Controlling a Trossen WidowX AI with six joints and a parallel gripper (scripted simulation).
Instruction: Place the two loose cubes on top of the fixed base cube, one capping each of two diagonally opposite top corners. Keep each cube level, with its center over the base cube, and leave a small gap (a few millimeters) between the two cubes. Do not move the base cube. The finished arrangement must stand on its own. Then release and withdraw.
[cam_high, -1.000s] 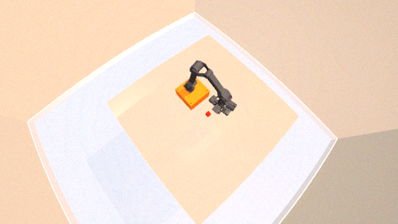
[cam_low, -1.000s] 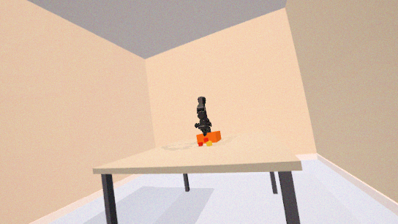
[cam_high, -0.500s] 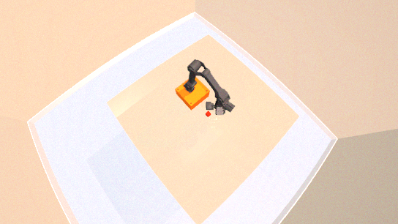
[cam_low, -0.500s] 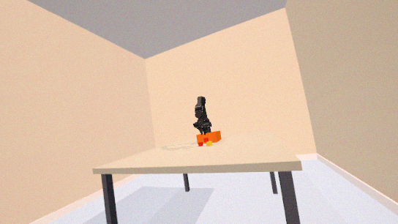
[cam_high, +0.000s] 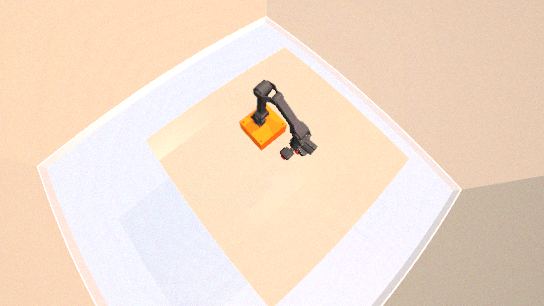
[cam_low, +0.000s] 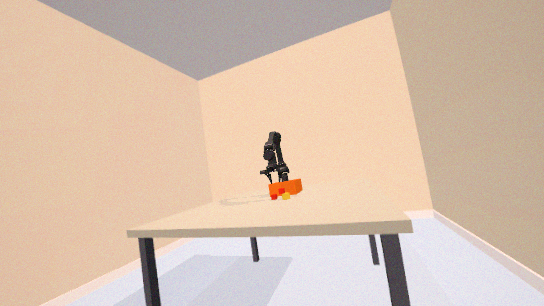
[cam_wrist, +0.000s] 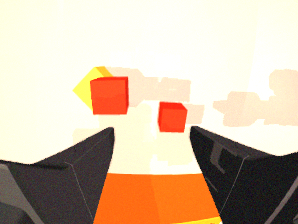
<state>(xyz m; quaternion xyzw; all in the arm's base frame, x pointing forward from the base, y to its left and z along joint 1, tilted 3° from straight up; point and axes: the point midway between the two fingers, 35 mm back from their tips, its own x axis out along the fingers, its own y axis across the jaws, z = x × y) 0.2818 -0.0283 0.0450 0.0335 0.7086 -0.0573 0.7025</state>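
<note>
The jaws stand partly open (holding nothing) above two red cubes (cam_wrist: 109, 95), one on the table (cam_wrist: 200, 30) and one on the yellow base cube.

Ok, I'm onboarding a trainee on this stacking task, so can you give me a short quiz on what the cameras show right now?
1. True or false: the gripper is holding a red cube.
2. In the wrist view, what does the right red cube rest on?
3. In the wrist view, the left red cube sits on: A) the yellow base cube; B) the other red cube; C) a gripper finger.

Key: 1. False, it is open with nothing between its fingers. 2. The table. 3. A.
</note>
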